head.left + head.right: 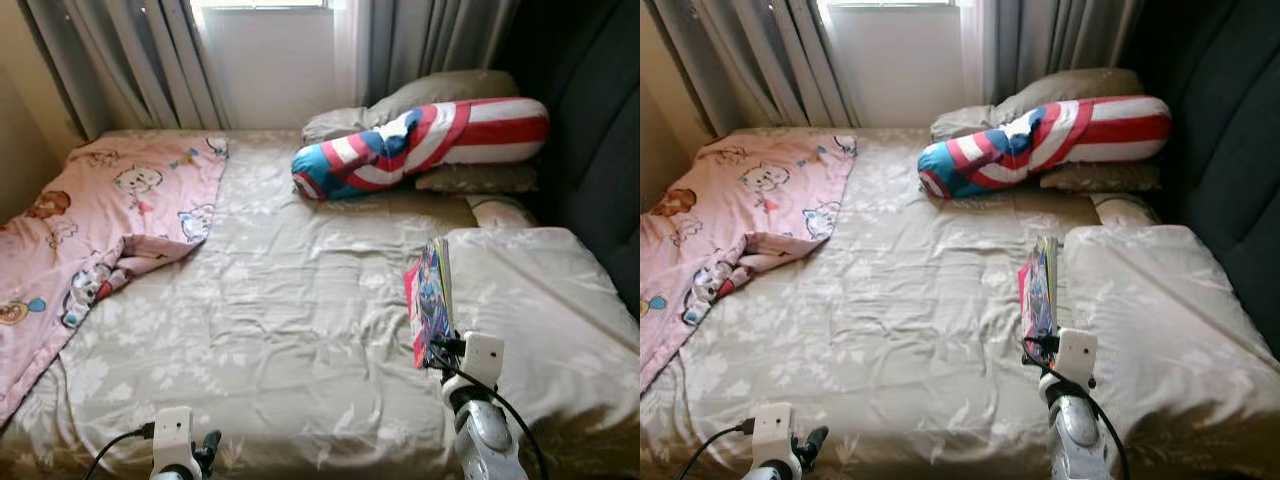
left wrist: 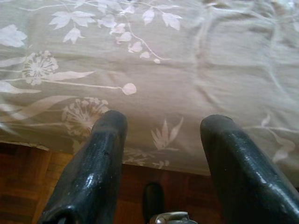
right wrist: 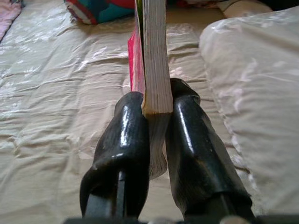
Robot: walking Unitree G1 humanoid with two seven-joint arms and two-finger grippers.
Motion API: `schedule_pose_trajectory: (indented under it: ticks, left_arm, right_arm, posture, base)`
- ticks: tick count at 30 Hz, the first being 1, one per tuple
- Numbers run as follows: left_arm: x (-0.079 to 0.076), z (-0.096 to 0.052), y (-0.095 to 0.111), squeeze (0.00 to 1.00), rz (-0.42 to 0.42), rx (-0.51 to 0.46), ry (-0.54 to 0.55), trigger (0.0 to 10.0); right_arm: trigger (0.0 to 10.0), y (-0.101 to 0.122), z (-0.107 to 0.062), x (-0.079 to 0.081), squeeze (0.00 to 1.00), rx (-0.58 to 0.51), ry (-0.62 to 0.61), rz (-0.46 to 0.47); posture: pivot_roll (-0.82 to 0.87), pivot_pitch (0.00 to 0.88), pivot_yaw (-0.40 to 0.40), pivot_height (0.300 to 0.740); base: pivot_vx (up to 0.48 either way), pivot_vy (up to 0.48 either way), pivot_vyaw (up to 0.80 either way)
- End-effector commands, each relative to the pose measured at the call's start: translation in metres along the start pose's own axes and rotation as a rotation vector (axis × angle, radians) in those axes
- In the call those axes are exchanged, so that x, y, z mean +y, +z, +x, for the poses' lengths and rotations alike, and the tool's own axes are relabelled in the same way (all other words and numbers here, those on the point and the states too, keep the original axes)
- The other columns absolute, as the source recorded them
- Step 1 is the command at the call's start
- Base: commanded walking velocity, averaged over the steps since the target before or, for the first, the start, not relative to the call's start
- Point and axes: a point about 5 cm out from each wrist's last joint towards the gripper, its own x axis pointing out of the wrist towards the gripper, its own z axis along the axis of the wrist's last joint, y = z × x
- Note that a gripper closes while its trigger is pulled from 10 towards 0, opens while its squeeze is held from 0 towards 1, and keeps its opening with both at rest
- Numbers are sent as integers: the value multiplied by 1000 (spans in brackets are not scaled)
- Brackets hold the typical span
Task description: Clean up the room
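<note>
My right gripper (image 3: pixel 156 105) is shut on a colourful book (image 1: pixel 431 300), held edge-up above the beige bedsheet (image 1: pixel 280 300), beside a beige pillow (image 1: pixel 540 290). In the right wrist view the book's page block (image 3: pixel 154 56) stands between the two black fingers (image 3: pixel 126 140). My left gripper (image 2: pixel 163 130) is open with nothing between its fingers, low at the front edge of the bed near the left (image 1: pixel 200 450). A pink cartoon blanket (image 1: pixel 110 220) lies crumpled on the bed's left side. A red, white and blue striped bolster (image 1: pixel 420 145) lies near the head of the bed.
Grey pillows (image 1: pixel 440 95) sit behind and under the bolster. Curtains (image 1: pixel 130 60) and a window (image 1: pixel 265 50) stand behind the bed. A dark padded headboard (image 1: pixel 590 130) runs along the right. Wooden floor (image 2: pixel 28 186) shows below the bed edge.
</note>
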Motion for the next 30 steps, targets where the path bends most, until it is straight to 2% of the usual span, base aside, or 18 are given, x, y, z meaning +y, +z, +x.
schedule_pose_trajectory:
  ticks: [1, 8, 13, 16, 18, 19, 22, 24, 25, 26, 30]
  left_arm:
    - [-1, -1, 0, 0, 19, -4, -8, 10000]
    - [-2, 0, 3, 0, 21, -21, -7, 10000]
    - [-1, 3, 14, 0, 19, -78, -2, 10000]
    - [-1, 4, 27, 0, 11, -150, -5, 10000]
    - [1, 5, 45, 0, 14, -244, -9, 10000]
    - [1, 5, 45, 0, 14, -244, -9, 10000]
    - [1, 4, 68, 0, 14, -372, -12, 10000]
    - [0, 0, 94, 0, 20, -500, -17, 10000]
    - [0, 0, 94, 0, 20, -500, -17, 10000]
    - [-1, -2, 106, 0, 20, -554, -20, 10000]
    - [-6, -10, 118, 0, 35, -626, -49, 10000]
  right_arm:
    - [10000, 9, 4, 6, 0, -35, 32, -4]
    - [10000, 8, 3, 7, 0, -30, 41, -7]
    - [10000, 8, 3, 8, 0, -28, 50, -9]
    - [10000, 8, 3, 9, 0, -30, 54, -8]
    - [10000, 7, 2, 10, 0, -29, 62, -12]
    - [10000, 7, 2, 10, 0, -29, 62, -12]
    - [10000, 6, 1, 12, 0, -28, 77, -23]
    - [10000, 6, 0, 13, 0, -27, 85, -20]
    - [10000, 6, 0, 13, 0, -27, 85, -20]
    - [10000, 6, 0, 14, 0, -28, 87, -17]
    - [10000, 7, 0, 16, 0, -36, 91, -13]
  posture:
    - [7, 0, -11, 740]
    - [8, 0, -11, 740]
    - [6, 3, -11, 740]
    - [6, 5, -10, 740]
    - [4, 7, -8, 740]
    - [4, 7, -8, 740]
    - [2, 7, -8, 740]
    - [6, 9, -7, 740]
    - [6, 9, -7, 740]
    - [6, 9, -7, 740]
    - [4, 6, -1, 740]
  base:
    - [277, 0, 0]
    - [116, 0, 0]
    - [0, 0, 0]
    - [0, 0, 0]
    - [0, 0, 0]
    - [0, 0, 0]
    - [0, 0, 0]
    - [0, 0, 0]
    - [0, 0, 0]
    - [0, 0, 0]
    - [0, 0, 0]
